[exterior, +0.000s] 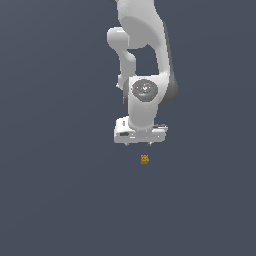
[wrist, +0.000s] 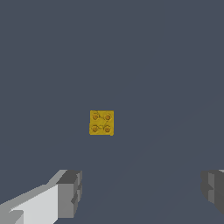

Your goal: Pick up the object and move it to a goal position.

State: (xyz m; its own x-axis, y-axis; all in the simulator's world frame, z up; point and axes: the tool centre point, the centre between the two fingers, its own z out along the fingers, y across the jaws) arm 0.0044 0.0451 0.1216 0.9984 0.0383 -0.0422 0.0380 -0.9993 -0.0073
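The object is a tiny yellow-orange brick-like block (exterior: 144,159) with round studs on top, lying on the dark grey floor. It sits just below and slightly to the exterior view's right of my white gripper (exterior: 139,144), which hangs above it pointing down and does not touch it. In the wrist view the block (wrist: 102,122) lies flat in the middle of the picture. My gripper (wrist: 142,192) is open and empty, with its two grey fingers (wrist: 70,192) set wide apart. The block is not between the fingers.
The flat dark grey floor (exterior: 60,200) spreads on all sides of the block. The white arm (exterior: 145,60) rises behind the gripper. No goal marker shows in either view.
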